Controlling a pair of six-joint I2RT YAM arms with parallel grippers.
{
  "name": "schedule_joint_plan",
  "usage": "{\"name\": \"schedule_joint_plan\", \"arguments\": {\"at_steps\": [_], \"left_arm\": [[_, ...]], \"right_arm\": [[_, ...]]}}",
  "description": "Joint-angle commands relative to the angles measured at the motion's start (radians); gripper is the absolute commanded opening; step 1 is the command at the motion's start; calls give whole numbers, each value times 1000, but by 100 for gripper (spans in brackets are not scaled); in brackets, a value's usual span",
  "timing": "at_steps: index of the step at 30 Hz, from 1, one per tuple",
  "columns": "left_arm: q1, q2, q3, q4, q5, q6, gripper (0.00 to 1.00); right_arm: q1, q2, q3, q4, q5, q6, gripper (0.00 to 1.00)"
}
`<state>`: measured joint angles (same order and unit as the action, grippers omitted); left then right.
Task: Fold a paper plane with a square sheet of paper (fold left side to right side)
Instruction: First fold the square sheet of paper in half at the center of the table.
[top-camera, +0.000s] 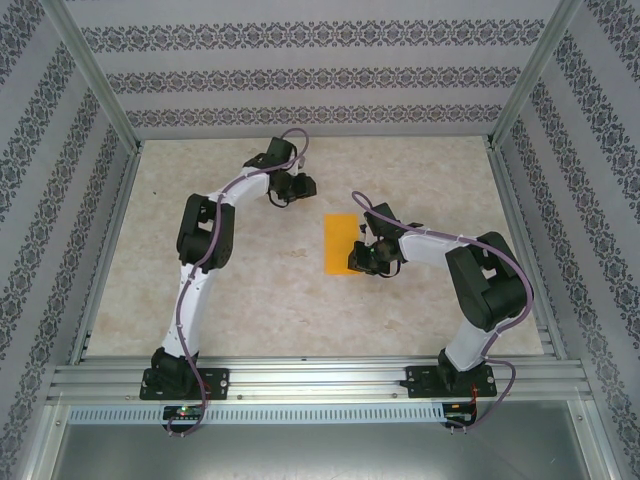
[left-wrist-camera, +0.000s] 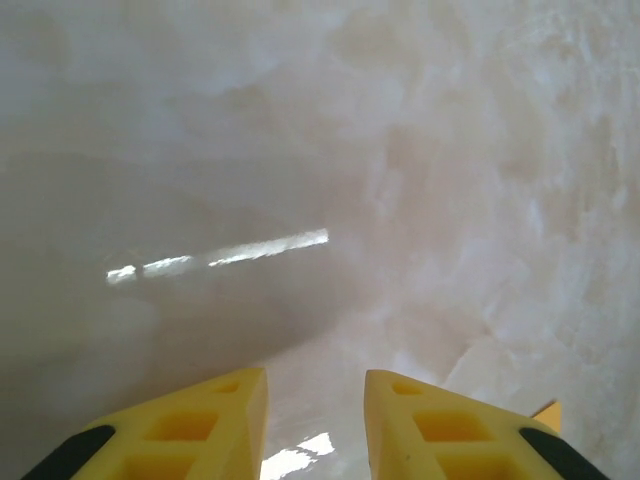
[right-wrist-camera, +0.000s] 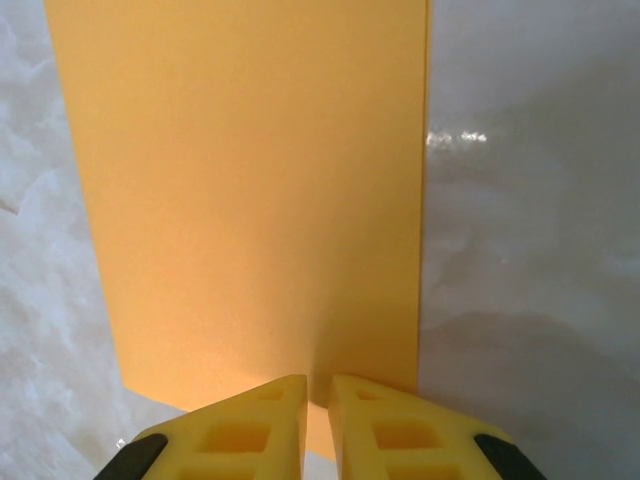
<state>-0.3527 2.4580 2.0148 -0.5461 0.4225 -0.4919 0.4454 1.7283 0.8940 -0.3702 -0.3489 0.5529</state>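
The orange sheet of paper (top-camera: 341, 243) lies flat on the table as an upright rectangle, about half as wide as it is tall. My right gripper (top-camera: 362, 258) is at its lower right edge. In the right wrist view the yellow fingertips (right-wrist-camera: 318, 385) stand almost together, slightly open, over the near edge of the paper (right-wrist-camera: 250, 180), with nothing pinched between them. My left gripper (top-camera: 292, 192) is up and to the left of the sheet, apart from it. In the left wrist view, the left gripper (left-wrist-camera: 315, 385) is open over bare table.
The beige marbled table (top-camera: 250, 300) is walled by patterned panels and metal frame posts (top-camera: 100, 80). An aluminium rail (top-camera: 320, 378) at the near edge carries both arm bases.
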Motion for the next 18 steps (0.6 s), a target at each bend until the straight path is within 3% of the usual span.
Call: {"name": "schedule_joint_plan", "arguments": {"at_steps": [1, 10, 18], "left_arm": [[-10, -153, -86, 2, -9, 45, 34], [-50, -553, -573, 179, 39, 2, 34], [-170, -667, -852, 373, 72, -146, 33]], "right_arm": [[8, -35, 5, -72, 7, -27, 18], [-55, -160, 154, -133, 14, -107, 41], [-126, -31, 259, -106, 18, -144, 51]]}}
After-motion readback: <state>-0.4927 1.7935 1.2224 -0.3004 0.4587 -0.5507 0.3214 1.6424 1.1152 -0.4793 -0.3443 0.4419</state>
